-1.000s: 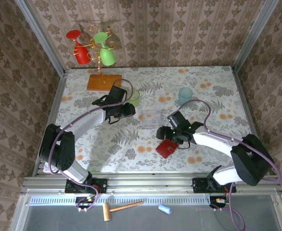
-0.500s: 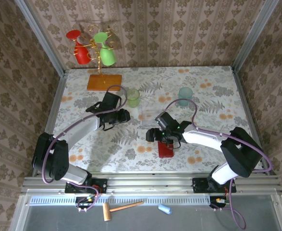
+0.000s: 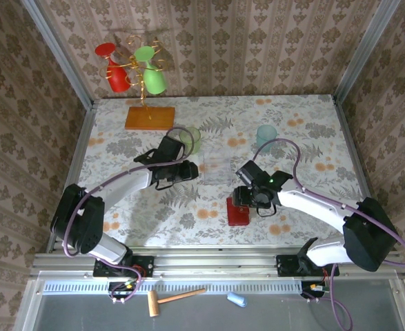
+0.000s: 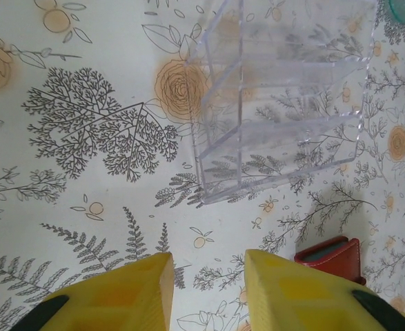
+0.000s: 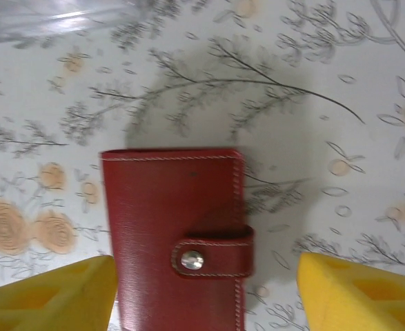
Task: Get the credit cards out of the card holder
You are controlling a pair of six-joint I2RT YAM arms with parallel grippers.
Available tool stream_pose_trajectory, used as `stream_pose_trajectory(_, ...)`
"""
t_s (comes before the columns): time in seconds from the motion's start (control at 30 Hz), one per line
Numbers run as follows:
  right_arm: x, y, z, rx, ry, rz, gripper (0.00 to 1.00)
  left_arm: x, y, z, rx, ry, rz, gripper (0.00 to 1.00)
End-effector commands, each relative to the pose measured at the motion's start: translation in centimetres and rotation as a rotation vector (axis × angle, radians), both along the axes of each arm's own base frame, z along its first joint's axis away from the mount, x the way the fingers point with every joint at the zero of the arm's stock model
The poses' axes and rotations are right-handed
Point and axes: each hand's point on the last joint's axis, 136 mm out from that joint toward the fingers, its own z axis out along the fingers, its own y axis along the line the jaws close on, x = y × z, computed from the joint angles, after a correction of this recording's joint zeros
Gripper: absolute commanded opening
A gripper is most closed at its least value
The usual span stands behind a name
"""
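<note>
The red card holder [image 5: 174, 227] lies flat and closed on the flowered table, its snap tab [image 5: 212, 252] fastened. The credit cards are hidden inside it. My right gripper [image 5: 205, 265] hovers over it, open, one yellow finger [image 5: 57, 293] at its left edge and the other well off to the right. From above, the card holder [image 3: 238, 214] lies just under the right gripper [image 3: 247, 200]. My left gripper [image 4: 209, 269] is open over bare table with nothing between its fingers; a corner of the holder [image 4: 333, 256] lies to its right. From above, the left gripper [image 3: 188, 170] sits left of centre.
A clear acrylic organizer [image 3: 216, 169] stands between the two grippers, right ahead of the left gripper [image 4: 285, 96]. A green cup [image 3: 190, 138] and a teal cup [image 3: 265, 136] stand further back. An orange wooden base [image 3: 149, 117] with a cup rack is at the back left.
The card holder has turned from tilted to square on the table. The right gripper swung left, then back over it, its jaws narrowing a little. The left gripper shifted slightly towards the organizer.
</note>
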Motion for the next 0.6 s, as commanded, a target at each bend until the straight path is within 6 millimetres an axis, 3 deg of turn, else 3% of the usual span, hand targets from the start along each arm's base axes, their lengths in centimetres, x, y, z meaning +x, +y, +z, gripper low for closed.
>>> stream_pose_trajectory(0.0,-1.1,-1.6,-1.1,-0.064,0.048,0.005,0.66,-0.4,-0.6,-0.4,-0.019,0.017,-0.003,0.33)
stream_pose_trajectory(0.3,-1.1,0.4,-3.5,0.008,0.118,0.026,0.58,-0.7,-0.7,-0.4,-0.015,0.022,-0.005,0.33)
stream_pose_trajectory(0.57,-1.4,0.9,-4.6,0.029,0.157,0.013,0.51,-1.1,-1.1,-0.9,-0.011,0.035,-0.012,0.33)
